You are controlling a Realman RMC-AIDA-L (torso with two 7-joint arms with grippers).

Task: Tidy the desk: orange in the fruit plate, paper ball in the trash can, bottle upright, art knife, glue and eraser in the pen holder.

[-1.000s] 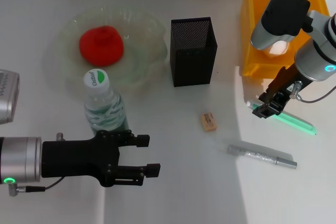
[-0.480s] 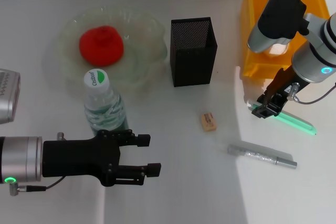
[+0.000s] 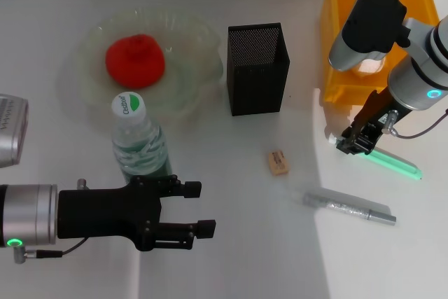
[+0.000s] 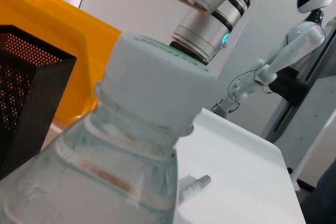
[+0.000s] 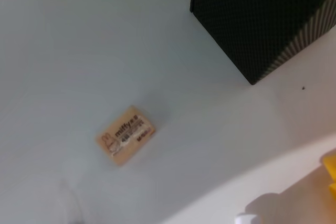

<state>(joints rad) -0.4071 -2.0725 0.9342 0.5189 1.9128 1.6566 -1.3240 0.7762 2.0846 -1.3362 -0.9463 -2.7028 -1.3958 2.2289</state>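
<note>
reaching down at the desk's right side, the right gripper [image 3: 355,145] sits over the near end of the green art knife [image 3: 392,161], though i cannot tell how its claw stands. the pen holder [image 3: 257,68] waits well apart to the left, so next seems a firm pinch and lift; the left gripper [image 3: 187,207] rests spread just before the upright bottle [image 3: 138,139].

trash can [image 3: 336,47] cut off, arm-hidden

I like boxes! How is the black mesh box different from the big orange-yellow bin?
The square black metal-mesh box is much smaller than the bright orange-yellow plastic bin. The box's walls are see-through mesh and stand straight; the bin's are solid and slanted. The box stands mid-table, the bin at the robot's right edge. Both are open on top.
</note>
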